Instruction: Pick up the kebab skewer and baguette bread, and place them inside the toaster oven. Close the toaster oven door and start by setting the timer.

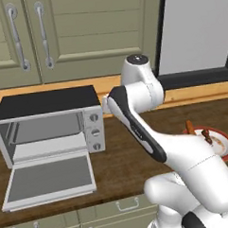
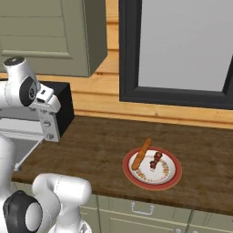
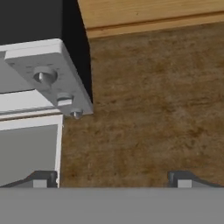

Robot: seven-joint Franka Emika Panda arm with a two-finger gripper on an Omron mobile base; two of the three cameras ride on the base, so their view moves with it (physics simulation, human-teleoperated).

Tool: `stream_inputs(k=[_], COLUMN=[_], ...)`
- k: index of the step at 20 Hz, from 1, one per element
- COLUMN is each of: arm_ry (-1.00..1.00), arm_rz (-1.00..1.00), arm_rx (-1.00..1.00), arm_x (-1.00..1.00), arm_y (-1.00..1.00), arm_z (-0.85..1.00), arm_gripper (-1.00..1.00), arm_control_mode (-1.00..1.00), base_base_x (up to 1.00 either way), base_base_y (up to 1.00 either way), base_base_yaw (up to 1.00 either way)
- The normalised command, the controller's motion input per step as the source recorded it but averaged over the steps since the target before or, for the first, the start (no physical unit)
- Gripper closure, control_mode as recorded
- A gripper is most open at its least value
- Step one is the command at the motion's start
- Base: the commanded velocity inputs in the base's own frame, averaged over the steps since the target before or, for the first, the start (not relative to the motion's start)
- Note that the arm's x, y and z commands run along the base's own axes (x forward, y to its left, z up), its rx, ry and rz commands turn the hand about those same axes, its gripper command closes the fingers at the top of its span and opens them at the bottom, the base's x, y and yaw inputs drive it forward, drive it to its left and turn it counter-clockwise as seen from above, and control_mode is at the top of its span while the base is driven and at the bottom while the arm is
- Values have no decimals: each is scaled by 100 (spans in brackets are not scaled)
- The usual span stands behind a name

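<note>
End effector: I see my two fingertips spread wide, holding nothing, hovering above the brown surface just right of the oven's knob panel.
Toaster oven: at 9 o'clock on the surface in my left base view, cavity empty.
Toaster oven door: dropped flat open toward me.
Baguette bread: lying on the red-rimmed plate, its far end overhanging the rim at 11 o'clock.
Kebab skewer: on the same plate, just right of the baguette, well apart from the oven.
</note>
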Motion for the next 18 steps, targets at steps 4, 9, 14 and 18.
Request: stream_inputs(k=[4, 9, 14, 18], arm_ry=[-5, -10, -8, -1], arm_rz=[-2, 0, 0, 0], arm_rx=[0, -3, -6, 0], arm_x=[0, -8, -6, 1], arm_y=[79, 93, 99, 73], arm_z=[-3, -4, -17, -7], arm_gripper=[-100, -100, -100, -100], arm_control_mode=[-100, -100, -100, -100], base_base_x=[0, 0, 0, 0], base_base_y=[0, 0, 0, 0], base_base_yaw=[0, 0, 0, 0])
